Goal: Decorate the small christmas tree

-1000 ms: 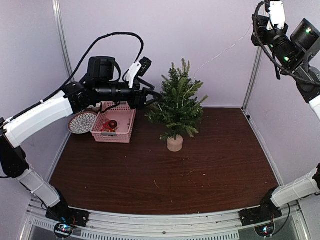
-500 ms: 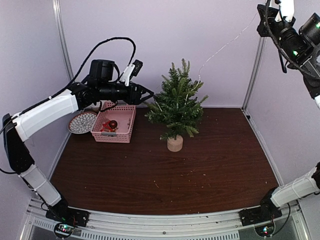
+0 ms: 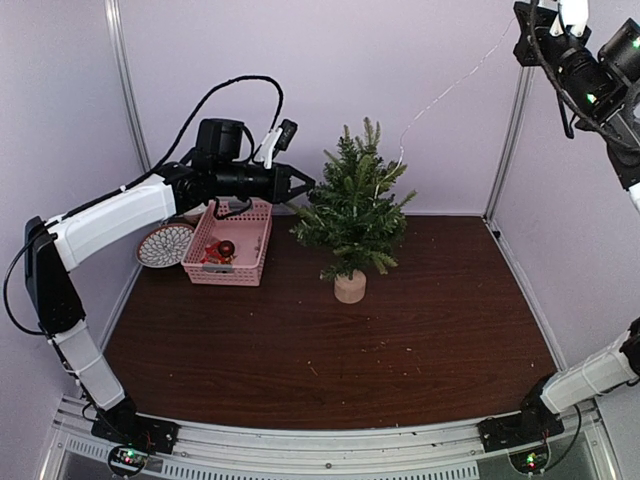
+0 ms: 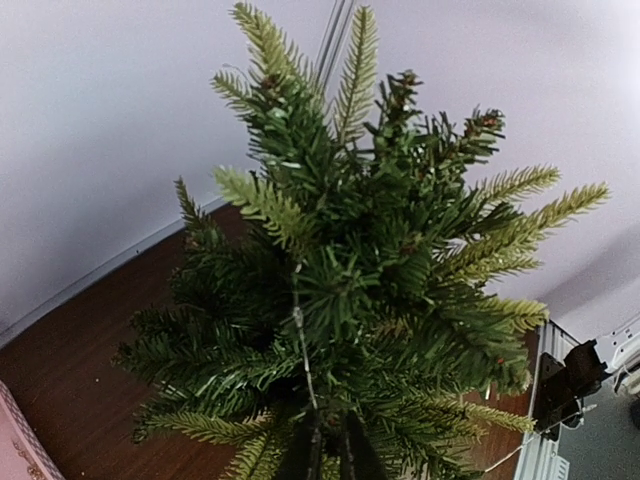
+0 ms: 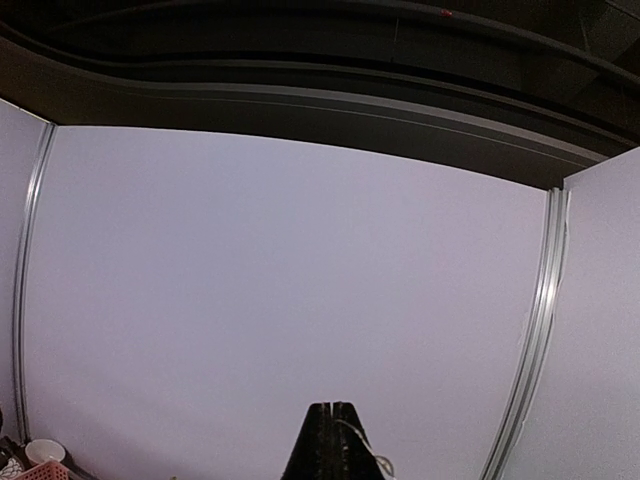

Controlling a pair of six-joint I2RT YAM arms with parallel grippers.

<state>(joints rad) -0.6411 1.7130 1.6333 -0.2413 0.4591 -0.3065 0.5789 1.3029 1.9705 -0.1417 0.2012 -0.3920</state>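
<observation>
The small christmas tree point(image 3: 352, 205) stands on its pale wooden stump point(image 3: 349, 288) at the back middle of the brown table. A thin silver wire string point(image 3: 450, 92) slants from the tree's top up to my right gripper point(image 3: 520, 22), which is high at the top right and shut on the wire's end point(image 5: 360, 440). My left gripper point(image 3: 306, 187) is pressed into the tree's left side. In the left wrist view the tree point(image 4: 370, 270) fills the frame, and the wire point(image 4: 300, 345) runs down through the needles into the left gripper point(image 4: 330, 445), which is shut on it.
A pink basket point(image 3: 232, 272) holding red ornaments point(image 3: 225, 248) sits left of the tree, under my left arm. A patterned plate point(image 3: 163, 244) lies beside it near the left wall. Metal frame posts stand at the back corners.
My left gripper pushed right into the tree's branches and shut on the wire. The right arm rose slightly earlier and is still moving now.
</observation>
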